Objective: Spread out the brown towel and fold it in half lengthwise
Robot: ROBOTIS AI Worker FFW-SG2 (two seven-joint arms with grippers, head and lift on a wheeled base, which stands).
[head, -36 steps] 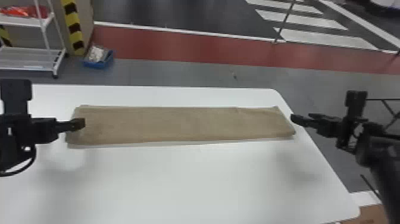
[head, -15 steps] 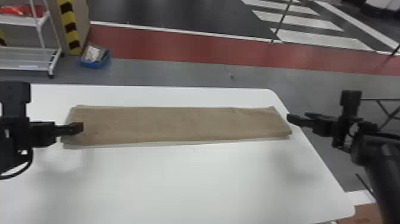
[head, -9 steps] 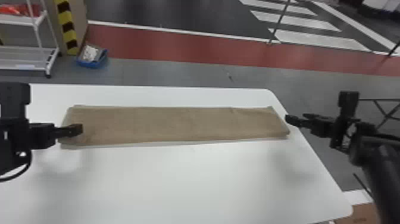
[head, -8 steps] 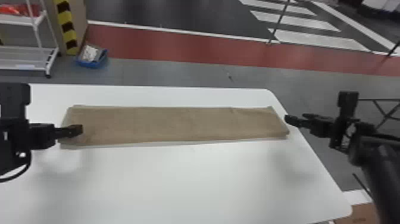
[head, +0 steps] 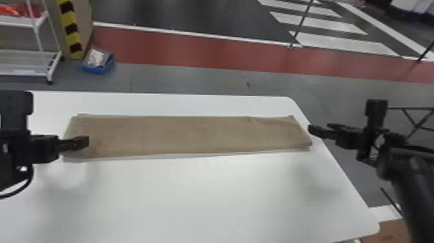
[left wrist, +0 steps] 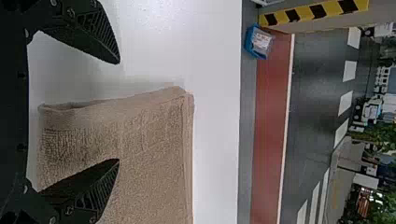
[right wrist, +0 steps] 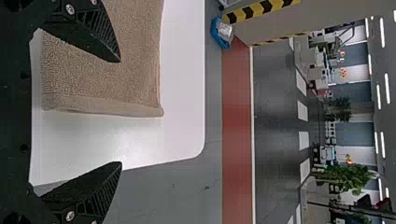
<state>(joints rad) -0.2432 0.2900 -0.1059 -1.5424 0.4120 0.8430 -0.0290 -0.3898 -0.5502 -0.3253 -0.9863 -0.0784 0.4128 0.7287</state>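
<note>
The left gripper [left wrist: 118, 111] stands spread at the towel's [head: 187, 134] left end, one finger over the cloth, the other past its edge; nothing is pinched. The right gripper [right wrist: 120, 112] is spread too, just off the towel's right end and holding nothing. The towel lies on the counter [head: 193, 200] as a long flat strip, its layers showing at the near edge.

Little has changed: in the head view the counter, towel and background have slid slightly left, while the strip keeps its shape. To my eye the lengthwise fold is made and both ends are released, so probably only backing away remains; a finger could yet drag the left end askew.

Count: two grippers, one towel, one counter, one blue bin [head: 97, 69] on the floor beyond the towel's left end, and one white rack [head: 22, 73] left of that.
</note>
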